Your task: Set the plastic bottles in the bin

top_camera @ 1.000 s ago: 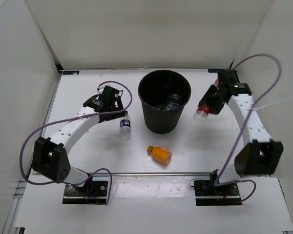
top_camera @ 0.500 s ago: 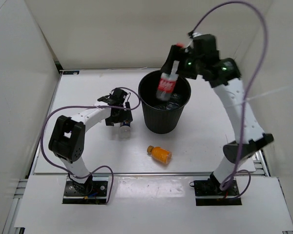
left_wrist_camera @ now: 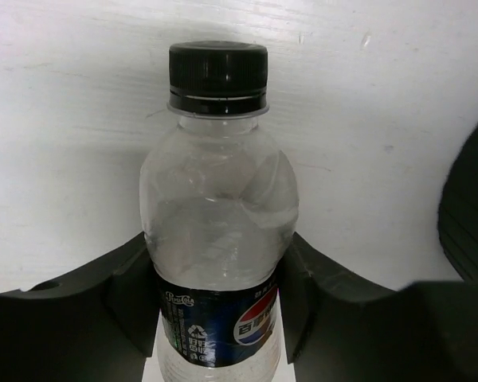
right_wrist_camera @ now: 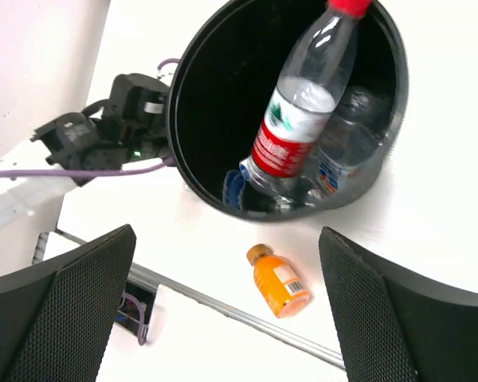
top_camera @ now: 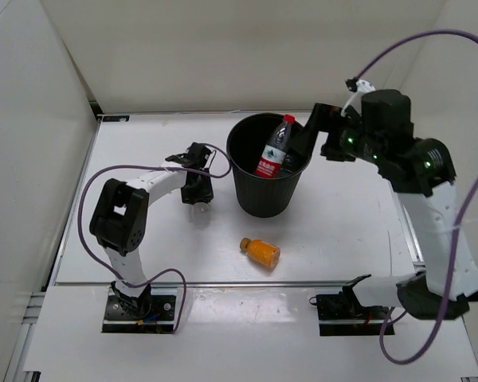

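Released, the red-labelled bottle [top_camera: 272,151] now leans in the bin [top_camera: 255,203], right end effector [top_camera: 306,138] spread at its rim; left end effector [top_camera: 197,189] pinches the Pepsi bottle [left_wrist_camera: 217,215].

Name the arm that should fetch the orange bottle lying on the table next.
Right. The right gripper hangs open and empty at the rim of the bin, and the orange bottle lies slightly to its side. The left gripper is shut on the blue-labelled bottle, which it must bin first.
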Controlling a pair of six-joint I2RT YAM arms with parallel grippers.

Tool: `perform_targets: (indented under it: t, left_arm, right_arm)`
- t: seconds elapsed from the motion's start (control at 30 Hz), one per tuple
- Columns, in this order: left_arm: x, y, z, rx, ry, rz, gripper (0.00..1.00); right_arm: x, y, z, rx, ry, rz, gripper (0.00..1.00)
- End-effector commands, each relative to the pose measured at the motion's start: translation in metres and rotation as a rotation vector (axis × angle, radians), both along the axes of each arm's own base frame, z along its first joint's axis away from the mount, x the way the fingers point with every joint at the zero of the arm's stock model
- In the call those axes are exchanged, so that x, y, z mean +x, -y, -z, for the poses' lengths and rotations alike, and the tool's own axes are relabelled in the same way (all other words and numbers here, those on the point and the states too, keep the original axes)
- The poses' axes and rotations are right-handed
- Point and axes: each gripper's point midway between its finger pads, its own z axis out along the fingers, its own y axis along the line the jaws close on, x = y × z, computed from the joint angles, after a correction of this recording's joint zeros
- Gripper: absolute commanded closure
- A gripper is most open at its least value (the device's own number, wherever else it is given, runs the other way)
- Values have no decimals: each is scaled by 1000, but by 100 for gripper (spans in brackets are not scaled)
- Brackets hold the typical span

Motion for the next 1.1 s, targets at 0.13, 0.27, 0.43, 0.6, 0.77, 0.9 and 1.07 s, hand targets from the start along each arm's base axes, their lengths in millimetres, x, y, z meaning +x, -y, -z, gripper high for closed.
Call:
perform_targets:
  t: [0.13,0.27,0.43,0.6,0.77,0.9,1.07]
  left_arm:
    - [32,-6,-166,-155,391,-188,53]
    - [44,-11,-299,-280,689,-228,53]
    - [50,52,-386,-405,860,-35,50]
    - [63,131,-376,-428,827,151,45]
    - [35,185,-338,-425,736,292,29]
    - [17,171,-340,-364,758,254,0]
    - [-5,103,-424,-329,953,117,0]
  right_arm:
    - [-7,27,43,-65,-99,100,1]
    - [-7,31,63,-72,-159,121,1]
    - [-2,31,78,-60,-196,138,1]
    - [3,39,89,-24,-251,180,1]
    - [-2,52,92,-4,-251,220,1]
    - [-9,63,105,-7,-265,249,1]
    - [-26,51,126,17,-228,140,1]
